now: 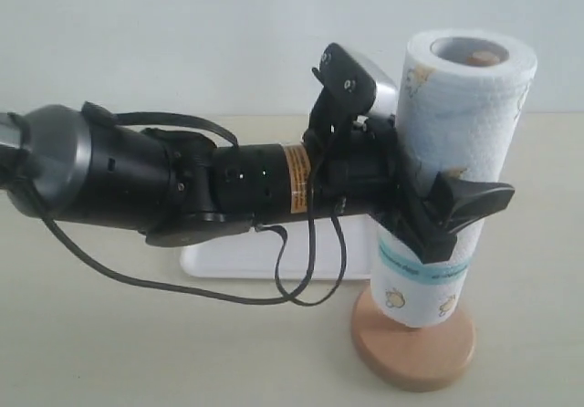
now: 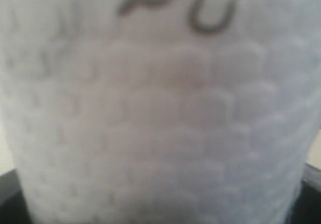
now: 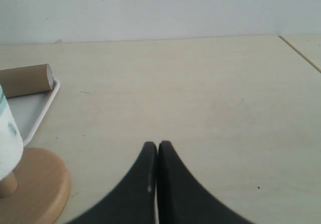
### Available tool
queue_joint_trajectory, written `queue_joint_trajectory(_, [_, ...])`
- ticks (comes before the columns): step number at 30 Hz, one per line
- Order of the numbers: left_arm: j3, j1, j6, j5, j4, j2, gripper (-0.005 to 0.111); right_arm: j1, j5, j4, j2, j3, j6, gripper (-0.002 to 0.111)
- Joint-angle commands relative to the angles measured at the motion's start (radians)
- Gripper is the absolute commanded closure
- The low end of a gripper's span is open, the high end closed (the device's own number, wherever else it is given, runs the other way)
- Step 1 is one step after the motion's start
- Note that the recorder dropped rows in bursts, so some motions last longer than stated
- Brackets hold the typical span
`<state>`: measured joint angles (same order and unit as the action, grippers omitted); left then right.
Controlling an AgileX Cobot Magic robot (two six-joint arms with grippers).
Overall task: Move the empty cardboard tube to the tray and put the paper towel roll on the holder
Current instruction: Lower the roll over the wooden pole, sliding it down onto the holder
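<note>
On the holder [image 1: 415, 348] pole sits the paper towel roll [image 1: 456, 151], threaded over it and upright with a slight tilt. The pole's rounded top shows inside the roll's core. The roll's lower end hangs a bit above the round base, and the right wrist view shows bare pole under it, so it looks not fully seated. The left hand [image 1: 447, 215] is clamped around the lower half of the roll, near the teal band; its wrist camera sees only embossed paper up close.

The cardboard tube [image 3: 25, 80] lies in the tray [image 3: 35, 116] just behind the holder, so that part reads as done. The right hand [image 3: 157, 153] has its fingers pressed together with nothing between them, over bare desk [image 3: 200, 93] near the holder base.

What's left, by my judgement: lower the roll to the base, let go, pull the left arm back.
</note>
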<state>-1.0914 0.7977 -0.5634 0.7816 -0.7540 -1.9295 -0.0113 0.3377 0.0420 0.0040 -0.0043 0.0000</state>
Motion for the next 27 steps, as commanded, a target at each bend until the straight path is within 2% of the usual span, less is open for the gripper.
queue_joint_trajectory(1, [0.0,0.002,0.05,0.103,0.037,-0.055,0.103,-0.005,-0.005,-0.001,-0.004,0.004,0.0,0.108])
queue_joint_trajectory(7, [0.0,0.002,0.066,0.127,0.054,-0.116,0.103,-0.005,-0.005,-0.001,-0.004,0.004,0.0,0.108])
queue_joint_trajectory(12, [0.0,0.002,0.055,0.13,0.005,-0.124,0.102,-0.005,-0.005,-0.001,-0.004,0.004,0.0,0.108])
queue_joint_trajectory(14, [0.0,0.002,0.055,0.134,0.005,-0.124,0.096,-0.005,-0.005,-0.001,-0.004,0.004,0.0,0.108])
queue_joint_trajectory(17, [0.0,0.002,0.011,0.134,0.005,-0.124,0.074,-0.005,-0.005,-0.001,-0.004,0.004,0.0,0.108])
queue_joint_trajectory(20, [0.0,0.002,-0.094,0.131,0.005,-0.124,0.044,-0.005,-0.005,-0.001,-0.004,0.004,0.0,0.108])
queue_joint_trajectory(21, [0.0,0.002,-0.111,0.131,0.005,-0.124,0.03,-0.005,-0.005,-0.001,-0.004,0.004,0.0,0.108])
queue_joint_trajectory(24, [0.0,0.002,-0.114,0.134,0.005,-0.124,0.005,-0.005,-0.005,-0.001,-0.004,0.004,0.0,0.108])
queue_joint_trajectory(26, [0.0,0.002,-0.114,0.139,0.005,-0.124,-0.003,-0.005,-0.005,-0.001,-0.004,0.004,0.0,0.108])
queue_joint_trajectory(27, [0.0,0.002,-0.118,0.139,0.002,-0.124,-0.003,-0.005,-0.005,-0.001,-0.004,0.004,0.0,0.108])
